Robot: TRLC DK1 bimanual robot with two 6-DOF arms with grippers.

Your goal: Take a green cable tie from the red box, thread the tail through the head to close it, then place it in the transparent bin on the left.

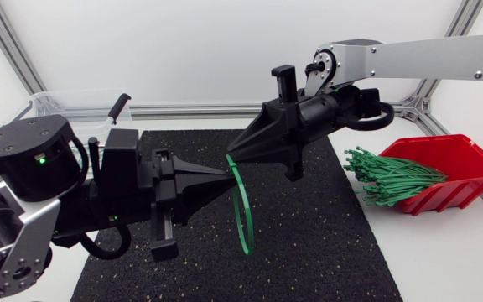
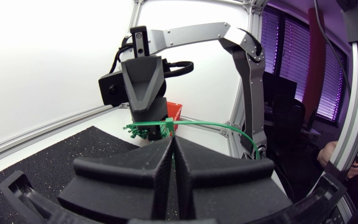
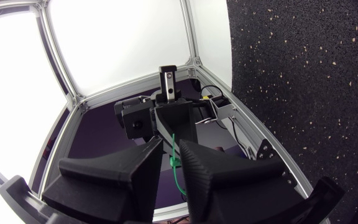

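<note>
Where my left jaws close on the green cable tie [image 1: 243, 210], the two left fingers [image 2: 129, 171] lie flat against each other with only a thin seam between them. The tie's head pokes out just past their tips. My right jaws meet the same spot from the right but are not clamped on the tie. The right fingers [image 3: 114, 171] stand a narrow slit apart, with the green strap visible through it. The two sets of tips almost touch, above the middle of the black mat [image 1: 325, 243].

From my left jaws' pinch the tie curves away and down in a tall, narrow loop standing on edge, its low end well above the mat. I cannot tell whether the tail has passed through the head.

My left arm [image 1: 28, 164] comes in low from the left, its last links lying roughly level over the mat, jaws pointing toward the centre. My right arm [image 1: 426, 54] comes in high from the right. Its silver link runs along the back, and the wrist is bent so the jaws point leftward, nearly level.

On the white surface [image 1: 443, 260] to the right of the mat sits the red box [image 1: 464, 159], with a bundle of spare ties [image 1: 388, 180] spilling from its open front toward the mat. Behind my left arm, at the far left corner, stands the transparent bin [image 1: 65, 102], well apart from the held tie.
</note>
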